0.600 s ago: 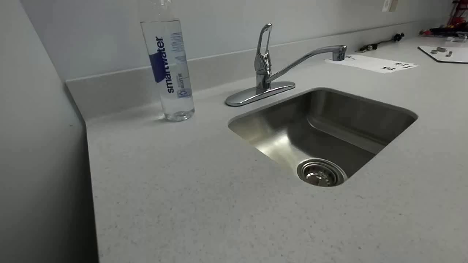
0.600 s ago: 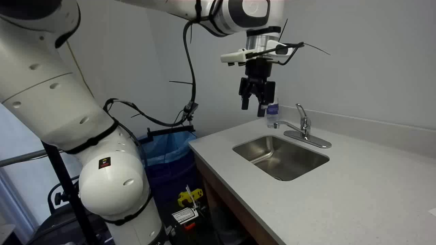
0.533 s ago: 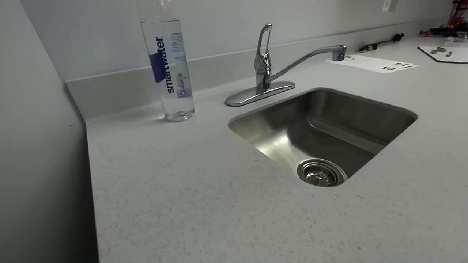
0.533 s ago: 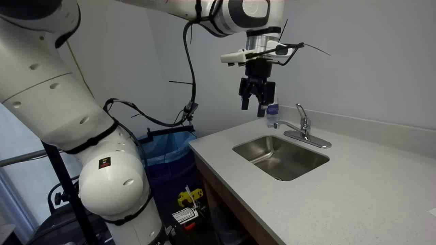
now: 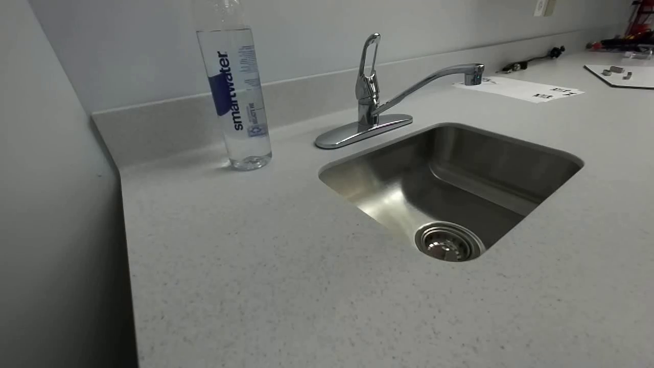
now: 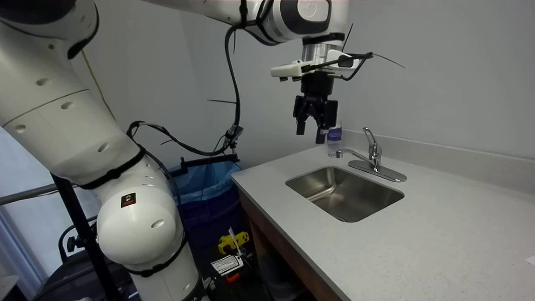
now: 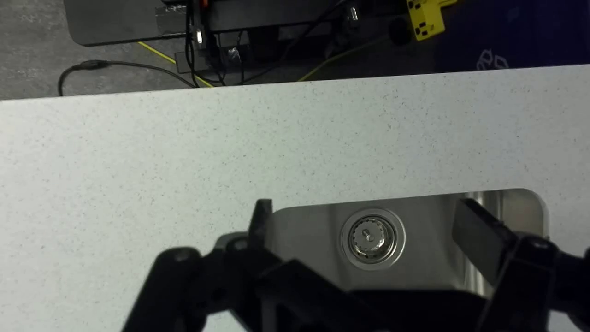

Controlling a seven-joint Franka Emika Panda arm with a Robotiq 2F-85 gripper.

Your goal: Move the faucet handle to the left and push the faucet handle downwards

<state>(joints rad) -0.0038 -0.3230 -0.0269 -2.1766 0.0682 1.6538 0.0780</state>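
The faucet handle is a slim, looped chrome lever, standing nearly upright in both exterior views [image 5: 364, 59] [image 6: 370, 137]. It tops the short chrome faucet body [image 5: 368, 108], from which the long thin spout [image 5: 426, 83] reaches out. My gripper [image 6: 310, 132] hangs pointing down in the air, to the left of the faucet and higher than the handle in an exterior view, apart from it. Its jaws are wide apart with nothing between them. In the wrist view the open gripper [image 7: 362, 216] frames the sink below; the faucet is out of that view.
A steel sink [image 5: 490, 145] is set in the pale counter [image 6: 439, 234] in front of the faucet. A clear water bottle [image 5: 232, 92] stands near the faucet. A low backsplash [image 5: 301, 105] and wall rise behind. A blue-lined bin [image 6: 213, 192] stands beside the counter.
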